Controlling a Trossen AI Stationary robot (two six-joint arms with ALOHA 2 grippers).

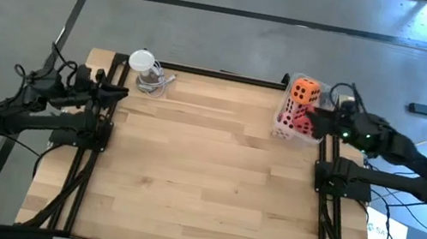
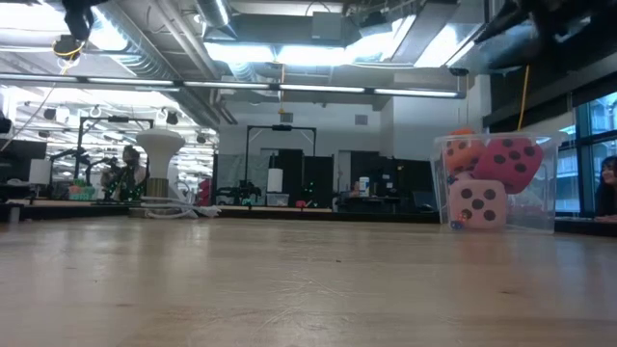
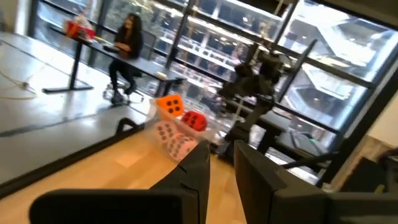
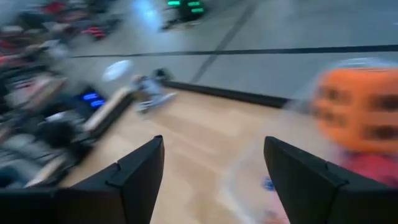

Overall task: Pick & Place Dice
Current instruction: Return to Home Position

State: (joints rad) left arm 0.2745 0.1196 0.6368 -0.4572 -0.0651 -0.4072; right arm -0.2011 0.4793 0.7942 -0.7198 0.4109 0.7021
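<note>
Right hand (image 1: 324, 119) is hovering, fingers wide, beside the dice (image 1: 299, 108) in a clear bin (image 1: 282, 107) at the worktop's (image 1: 203, 179) far right corner; left hand (image 1: 118, 91) is waiting, fingers narrow.

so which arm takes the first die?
Right. Its tool is open beside the clear bin of dice; the left tool sits across the table.
</note>
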